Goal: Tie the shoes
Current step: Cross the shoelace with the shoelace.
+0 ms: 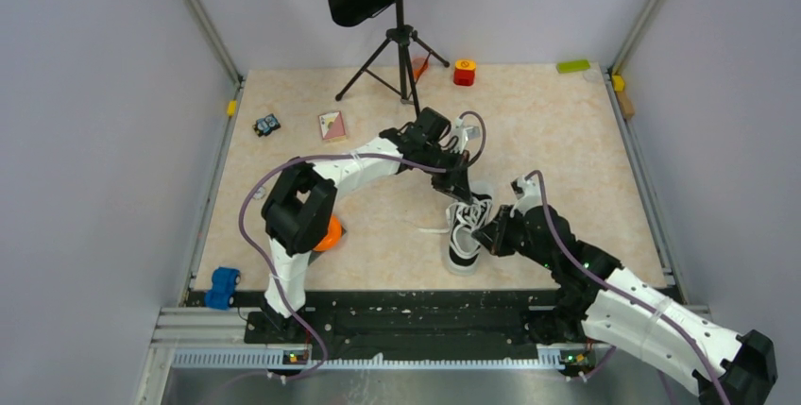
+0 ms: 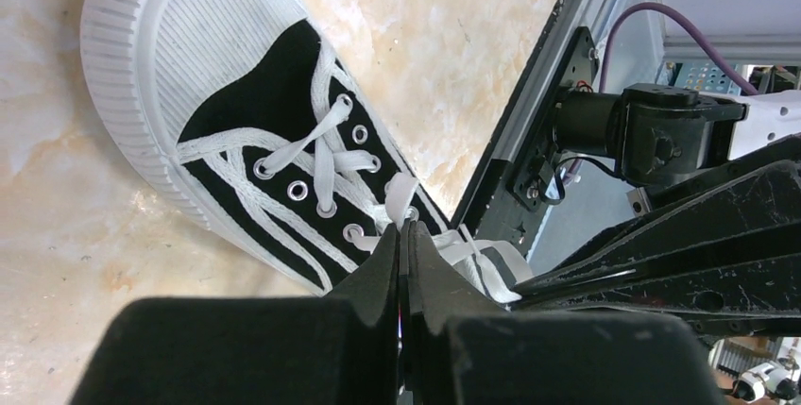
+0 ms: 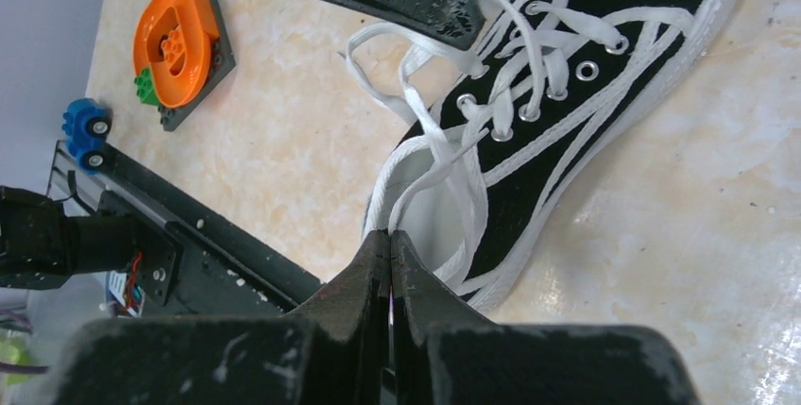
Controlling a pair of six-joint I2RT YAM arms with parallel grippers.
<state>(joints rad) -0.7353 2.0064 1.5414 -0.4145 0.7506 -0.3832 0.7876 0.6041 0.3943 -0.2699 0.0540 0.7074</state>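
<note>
The shoe (image 1: 463, 243) is a black canvas sneaker with a white toe cap and sole, lying on the tabletop near the front middle. Its toe (image 2: 161, 46) fills the upper left of the left wrist view. My left gripper (image 2: 406, 227) is shut on a white lace (image 2: 400, 199) just above the top eyelets. My right gripper (image 3: 389, 233) is shut on another lace strand (image 3: 430, 155) that runs up from the shoe's opening (image 3: 425, 226). In the top view the left gripper (image 1: 469, 199) is over the shoe's far end and the right gripper (image 1: 486, 231) at its right side.
An orange ring toy on a grey plate (image 1: 326, 233) sits left of the shoe, and a blue toy car (image 1: 224, 287) at the front left edge. A music stand (image 1: 401, 37), a red block (image 1: 464, 72), a green block (image 1: 572, 66) and a card (image 1: 332, 125) stand farther back.
</note>
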